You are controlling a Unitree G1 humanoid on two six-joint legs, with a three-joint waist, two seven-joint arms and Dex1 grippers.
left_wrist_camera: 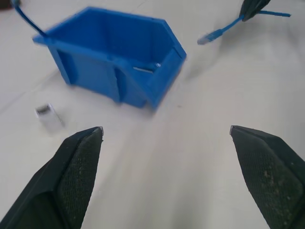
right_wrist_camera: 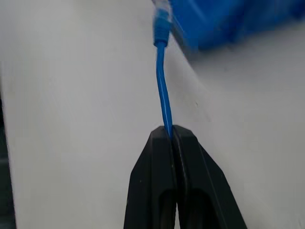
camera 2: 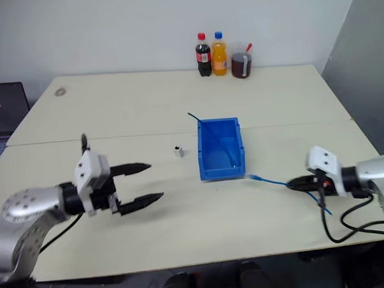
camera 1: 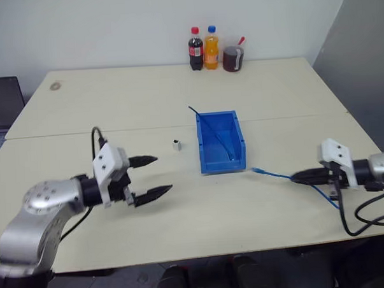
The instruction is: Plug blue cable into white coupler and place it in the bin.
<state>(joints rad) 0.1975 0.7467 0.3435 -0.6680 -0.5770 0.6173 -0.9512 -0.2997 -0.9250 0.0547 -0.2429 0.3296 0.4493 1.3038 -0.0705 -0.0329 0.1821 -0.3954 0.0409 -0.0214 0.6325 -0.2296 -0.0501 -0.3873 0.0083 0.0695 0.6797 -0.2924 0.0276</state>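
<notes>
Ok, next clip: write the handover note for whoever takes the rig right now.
Right gripper: shut on the thin light-blue cable, clear plug end free, pointing toward the bin.
Left gripper: open, holding nothing.
Tiny white plastic coupler: on the table, left of the rectangular blue plastic bin. A darker thin cable already lies in the bin.
Done: cable gripped.
Left: pick up the coupler, plug in, bin it.

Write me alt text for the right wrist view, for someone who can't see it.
The right tool, its two black fingers shut, pinches the blue cable, which runs out from the fingertips over the pale table to its plug. The plug lies just short of the bin, a blurred blue shape at the edge of the view.
</notes>
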